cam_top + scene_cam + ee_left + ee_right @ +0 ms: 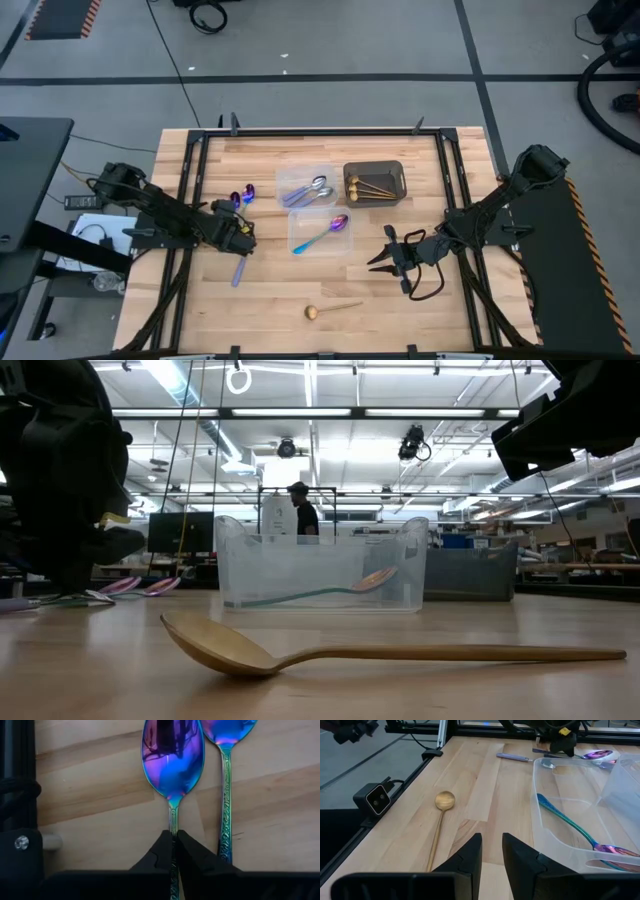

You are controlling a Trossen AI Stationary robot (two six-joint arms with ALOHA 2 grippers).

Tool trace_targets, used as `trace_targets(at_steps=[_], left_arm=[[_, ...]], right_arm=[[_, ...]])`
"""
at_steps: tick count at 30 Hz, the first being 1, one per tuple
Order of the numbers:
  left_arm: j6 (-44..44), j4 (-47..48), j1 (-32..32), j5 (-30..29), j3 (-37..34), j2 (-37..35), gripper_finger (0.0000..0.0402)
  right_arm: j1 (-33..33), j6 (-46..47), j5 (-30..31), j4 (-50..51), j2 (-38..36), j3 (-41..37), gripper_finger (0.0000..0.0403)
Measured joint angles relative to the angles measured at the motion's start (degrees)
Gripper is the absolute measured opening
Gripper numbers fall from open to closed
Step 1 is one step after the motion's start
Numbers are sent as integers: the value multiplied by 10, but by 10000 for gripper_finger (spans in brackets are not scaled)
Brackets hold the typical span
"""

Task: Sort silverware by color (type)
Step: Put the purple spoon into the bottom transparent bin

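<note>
Two iridescent purple spoons lie side by side on the wood at the table's left, bowls toward the far edge. My left gripper is shut on the handle of one of them. My right gripper stands open over the table's right half, touching nothing. A gold spoon lies on its back near the front edge. A pale-handled utensil lies near my left arm. My left gripper pinches the spoon's thin handle a little behind the bowl, between its two fingertips. The fingers slant down from the near side and run along the handle. The spoon is level with its neighbour, and its bowl seems to lie on the wood.
A clear tub holds silver spoons. A second clear tub holds one iridescent spoon with a teal handle. A dark tub holds gold spoons. Black frame rails border the table. A person stands far behind the table.
</note>
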State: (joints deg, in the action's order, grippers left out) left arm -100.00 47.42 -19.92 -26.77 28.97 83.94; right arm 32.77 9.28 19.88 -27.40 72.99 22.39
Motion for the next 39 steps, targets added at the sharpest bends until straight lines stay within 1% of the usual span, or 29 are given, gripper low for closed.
trace_targets(at_steps=[5, 10, 13, 18, 23, 27, 30, 34, 39], left_arm=[[8, 49, 0, 1, 30, -12, 18], [32, 75, 3, -45, 58, -33, 18], [52, 72, 3, -76, 75, -41, 18], [117, 60, 3, -133, 110, -42, 18], [169, 34, 8, -162, 135, -42, 18], [217, -24, 12, -171, 141, -42, 18], [271, -105, 12, -177, 141, -42, 18], [367, -224, 19, -182, 141, -42, 18], [456, -338, 34, -180, 141, -42, 18]], right_arm=[[0, 0, 0, 0, 0, 0, 86], [0, -2, 0, 0, 0, 0, 86], [0, -2, 0, 0, 0, 0, 86], [0, -3, 0, 0, 0, 0, 86], [0, -4, 0, 0, 0, 0, 86], [0, -5, 0, 0, 0, 0, 86], [0, -5, 1, 0, 0, 0, 86], [0, -5, 2, 0, 0, 0, 86], [0, -5, 2, 0, 0, 0, 86]])
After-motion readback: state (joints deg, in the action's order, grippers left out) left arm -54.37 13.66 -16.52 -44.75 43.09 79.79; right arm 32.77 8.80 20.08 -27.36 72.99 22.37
